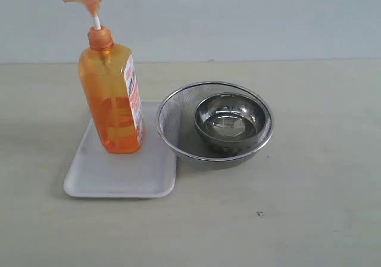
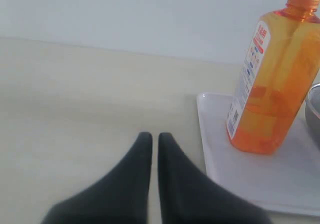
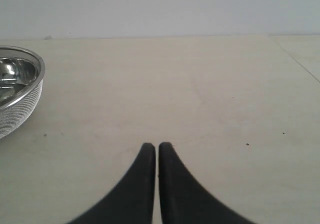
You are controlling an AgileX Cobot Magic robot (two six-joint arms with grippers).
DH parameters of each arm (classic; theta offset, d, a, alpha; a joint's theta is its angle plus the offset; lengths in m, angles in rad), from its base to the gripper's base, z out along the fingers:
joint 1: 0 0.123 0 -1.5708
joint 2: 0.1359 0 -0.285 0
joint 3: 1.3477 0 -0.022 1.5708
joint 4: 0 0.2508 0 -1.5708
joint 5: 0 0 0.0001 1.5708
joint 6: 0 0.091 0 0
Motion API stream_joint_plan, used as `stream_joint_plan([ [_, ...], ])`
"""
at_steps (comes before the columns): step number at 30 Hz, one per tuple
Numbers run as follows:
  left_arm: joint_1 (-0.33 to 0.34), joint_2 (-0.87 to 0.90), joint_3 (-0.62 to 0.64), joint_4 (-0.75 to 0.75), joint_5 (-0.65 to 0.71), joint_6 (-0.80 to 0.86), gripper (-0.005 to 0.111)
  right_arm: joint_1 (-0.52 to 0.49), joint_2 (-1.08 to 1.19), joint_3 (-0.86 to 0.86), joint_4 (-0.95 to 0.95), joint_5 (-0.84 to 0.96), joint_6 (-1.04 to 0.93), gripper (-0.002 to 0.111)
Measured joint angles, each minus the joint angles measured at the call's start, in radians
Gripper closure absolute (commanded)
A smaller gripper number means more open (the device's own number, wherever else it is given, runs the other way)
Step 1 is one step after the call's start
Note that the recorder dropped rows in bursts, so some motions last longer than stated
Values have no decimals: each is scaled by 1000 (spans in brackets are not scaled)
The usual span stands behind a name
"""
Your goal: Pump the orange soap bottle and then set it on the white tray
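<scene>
On the flat white rectangular tray [image 1: 119, 177], the tall orange plastic soap bottle [image 1: 110, 100] stands upright, nearer the left claw [image 2: 150, 136] than the right claw [image 3: 151, 146]; both are pressed together, empty.

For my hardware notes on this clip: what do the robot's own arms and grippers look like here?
The left gripper and the right gripper look alike: two matte dark-grey fingers each, broad at the base, curving to narrow rounded tips. No cables or markings are visible on them. Nothing else of the arms appears in any view.
</scene>
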Motion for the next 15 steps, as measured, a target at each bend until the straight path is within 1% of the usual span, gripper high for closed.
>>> stream_joint_plan([
  [15,0,0,0,0,0,0,102,0,0,0,0,15,-11,108],
])
